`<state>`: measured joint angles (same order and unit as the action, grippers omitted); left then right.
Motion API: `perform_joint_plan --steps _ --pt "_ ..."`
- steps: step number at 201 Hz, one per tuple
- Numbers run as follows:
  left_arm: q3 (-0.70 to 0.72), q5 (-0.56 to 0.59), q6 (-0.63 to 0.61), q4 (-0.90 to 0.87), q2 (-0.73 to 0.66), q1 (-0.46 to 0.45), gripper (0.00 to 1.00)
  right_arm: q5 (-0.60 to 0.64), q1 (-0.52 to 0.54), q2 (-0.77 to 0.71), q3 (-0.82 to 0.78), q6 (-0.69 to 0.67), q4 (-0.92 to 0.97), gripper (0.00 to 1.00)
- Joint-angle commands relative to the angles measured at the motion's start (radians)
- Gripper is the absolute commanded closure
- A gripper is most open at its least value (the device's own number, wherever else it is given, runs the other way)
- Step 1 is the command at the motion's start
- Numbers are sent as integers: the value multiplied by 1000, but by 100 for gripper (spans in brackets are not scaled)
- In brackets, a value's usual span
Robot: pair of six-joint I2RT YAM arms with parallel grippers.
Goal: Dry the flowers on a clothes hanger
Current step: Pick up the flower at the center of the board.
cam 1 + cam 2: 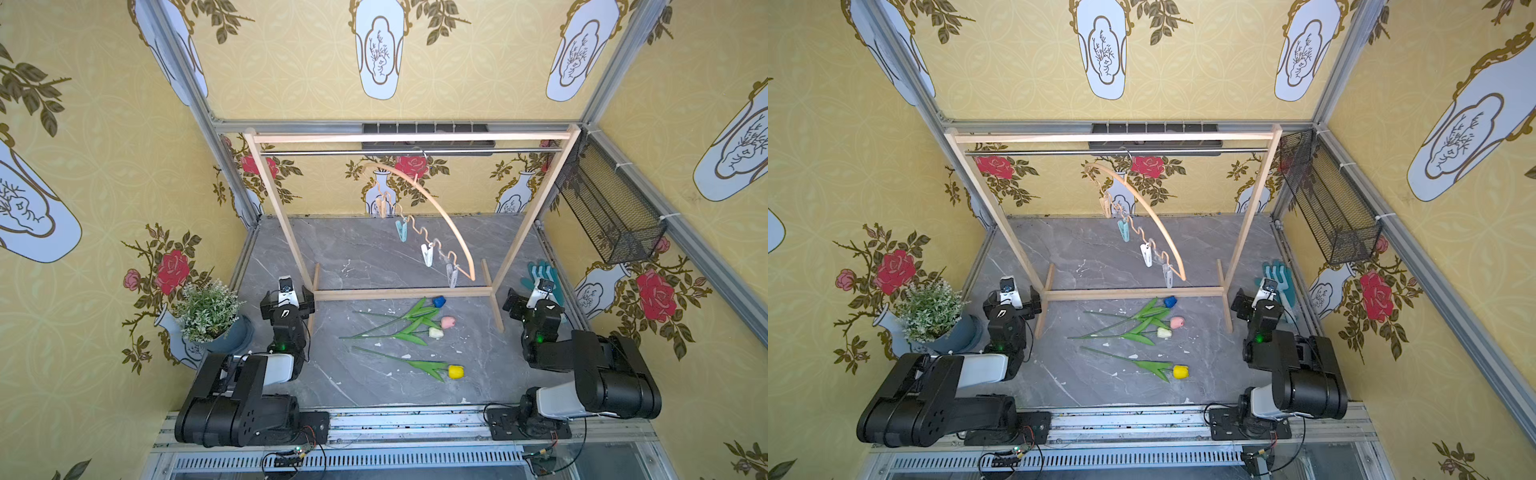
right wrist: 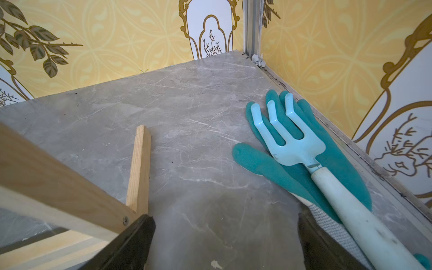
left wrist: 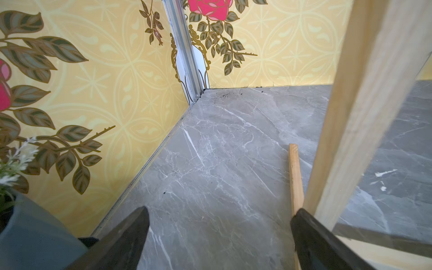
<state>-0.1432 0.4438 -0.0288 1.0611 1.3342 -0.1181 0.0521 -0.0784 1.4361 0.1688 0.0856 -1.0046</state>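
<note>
Four flowers (image 1: 417,323) lie on the grey marble table in front of the rack, in both top views. Their heads are blue (image 1: 439,301), pink (image 1: 448,321), white (image 1: 435,332) and yellow (image 1: 456,371). The clothes hanger (image 1: 446,218) hangs tilted from the rack's metal rail, with pastel clothespins (image 1: 427,254) along its wavy bar and nothing clipped in them. My left gripper (image 3: 219,217) is open over bare table beside the rack's left post. My right gripper (image 2: 224,224) is open over bare table by the rack's right foot. Neither wrist view shows the flowers or the hanger.
The big wooden rack (image 1: 409,137) spans the table; its post (image 3: 364,117) and foot (image 2: 139,168) stand close to my fingers. A potted plant (image 1: 208,309) sits at the left. A teal glove (image 2: 261,161) with a light blue hand rake (image 2: 292,140) lies at the right wall. A wire basket (image 1: 606,216) hangs there.
</note>
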Motion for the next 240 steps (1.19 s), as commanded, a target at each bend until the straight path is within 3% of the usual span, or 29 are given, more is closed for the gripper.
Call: perform_joint_plan --steps 1,93,103,120,134,141,150,170,182,192,197,215,230,240 --pt "4 0 -6 20 -2 1 0 -14 2 -5 -1 5 -46 3" --pt "-8 -36 13 -21 -11 30 0 -17 1 -6 -3 6 -48 2" --pt "-11 -37 19 -43 -25 31 0 31 3 -14 -3 18 -51 3" --pt "-12 1 31 -73 -60 28 0 104 8 -121 -7 30 36 3" --pt "0 -6 7 -71 -91 10 0 354 106 -273 58 53 268 2" --pt "0 44 -12 -49 -106 -12 0 412 125 -343 106 85 383 2" --pt "-22 164 -15 -86 -139 -38 0 397 124 -409 157 112 505 2" --pt "-16 215 -49 -138 -258 -81 0 307 121 -489 215 166 669 2" --pt "-56 359 -1 -282 -345 -106 0 377 110 -508 215 352 734 3" --pt "-97 414 93 -501 -441 -130 0 491 80 -531 242 652 930 2" --pt "-128 418 170 -642 -490 -137 0 486 51 -543 260 752 1023 3" --pt "-252 404 466 -1111 -621 -166 0 186 -64 -556 284 648 1027 2" --pt "-344 452 681 -1405 -667 -233 0 138 -48 -489 410 644 1236 3" --pt "-383 479 756 -1499 -678 -287 1 186 7 -444 499 681 1399 3"
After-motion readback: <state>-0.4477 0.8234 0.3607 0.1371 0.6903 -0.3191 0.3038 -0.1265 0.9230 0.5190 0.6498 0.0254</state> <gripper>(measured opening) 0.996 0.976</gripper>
